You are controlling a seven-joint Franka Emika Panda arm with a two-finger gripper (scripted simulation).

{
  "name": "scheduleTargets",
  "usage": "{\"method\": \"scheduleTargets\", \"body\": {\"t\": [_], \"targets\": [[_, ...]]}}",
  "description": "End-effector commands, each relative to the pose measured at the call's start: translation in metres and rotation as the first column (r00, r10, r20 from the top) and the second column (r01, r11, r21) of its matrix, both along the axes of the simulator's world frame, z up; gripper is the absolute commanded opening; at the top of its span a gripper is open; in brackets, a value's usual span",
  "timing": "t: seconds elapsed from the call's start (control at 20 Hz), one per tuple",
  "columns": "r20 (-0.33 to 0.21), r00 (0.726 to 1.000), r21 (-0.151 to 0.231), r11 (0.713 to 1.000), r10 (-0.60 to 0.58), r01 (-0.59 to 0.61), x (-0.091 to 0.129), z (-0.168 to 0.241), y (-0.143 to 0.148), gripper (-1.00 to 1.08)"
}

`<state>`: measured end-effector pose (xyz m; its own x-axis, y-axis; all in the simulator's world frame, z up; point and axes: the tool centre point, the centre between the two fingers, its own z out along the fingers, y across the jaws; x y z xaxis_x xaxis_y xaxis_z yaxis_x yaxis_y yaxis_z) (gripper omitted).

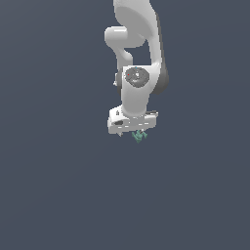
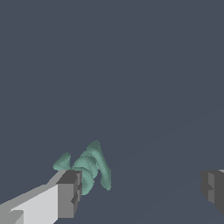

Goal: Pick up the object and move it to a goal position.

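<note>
The object point(image 1: 139, 136) is a tiny teal-green jagged thing that shows just under the white gripper head in the exterior view. In the wrist view the object point(image 2: 92, 167) lies close against one grey fingertip point(image 2: 69, 192), partly hidden by it. The other fingertip point(image 2: 213, 188) stands far off to the other side. My gripper point(image 1: 133, 131) is open, its jaws wide apart, and also shows in the wrist view point(image 2: 142, 190). The object sits at one side of the gap, not centred. I cannot tell whether it touches the finger.
The white arm point(image 1: 139, 58) comes down from the top of the exterior view. Everything around it is a plain dark grey-blue surface point(image 1: 58, 185). No goal marker shows.
</note>
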<state>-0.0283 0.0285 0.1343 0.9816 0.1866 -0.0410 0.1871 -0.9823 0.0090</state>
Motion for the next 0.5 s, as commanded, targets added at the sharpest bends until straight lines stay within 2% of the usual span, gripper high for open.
{"method": "scheduleTargets", "body": {"t": [0.0,0.45], "targets": [[0.005,0.998,0.003,0.998,0.064,-0.064,-0.008,-0.008,0.009,1.00],[0.029,0.954,0.014,0.954,0.299,-0.299,-0.042,-0.036,0.040,1.00]]}}
